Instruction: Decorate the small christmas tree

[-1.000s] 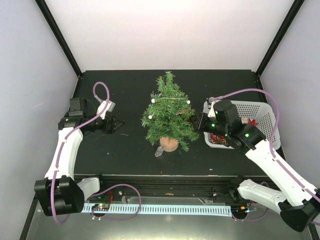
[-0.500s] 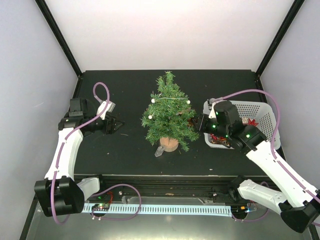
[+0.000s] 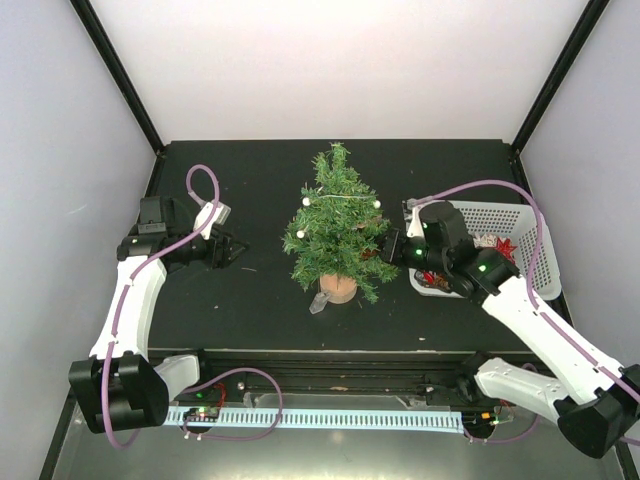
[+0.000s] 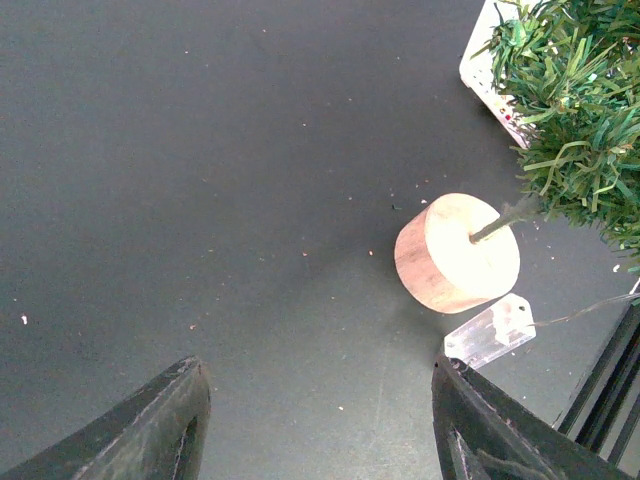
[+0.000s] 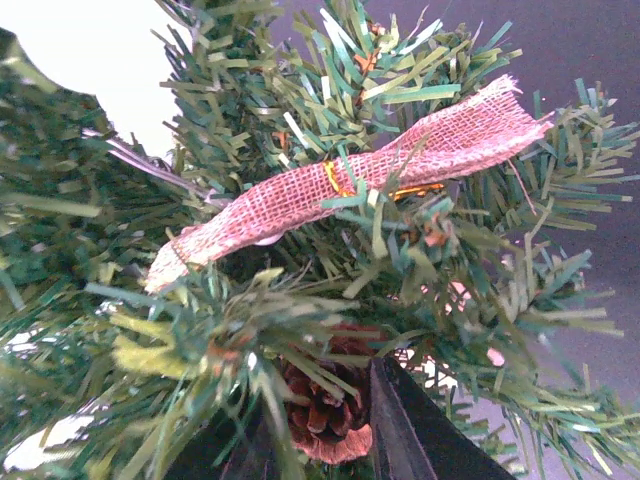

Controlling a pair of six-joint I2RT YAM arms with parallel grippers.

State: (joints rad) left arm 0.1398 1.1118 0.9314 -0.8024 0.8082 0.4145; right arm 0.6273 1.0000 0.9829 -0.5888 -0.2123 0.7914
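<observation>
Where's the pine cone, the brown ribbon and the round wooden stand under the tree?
pine cone (image 5: 322, 420): right wrist view, on its brown scales.
burlap ribbon (image 5: 300, 200): right wrist view, middle of the strip.
wooden base (image 4: 478, 265): left wrist view, on its flat top face.

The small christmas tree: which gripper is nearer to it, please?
Right. The right gripper reaches into the small christmas tree; the left gripper hangs apart on its other side.
</observation>
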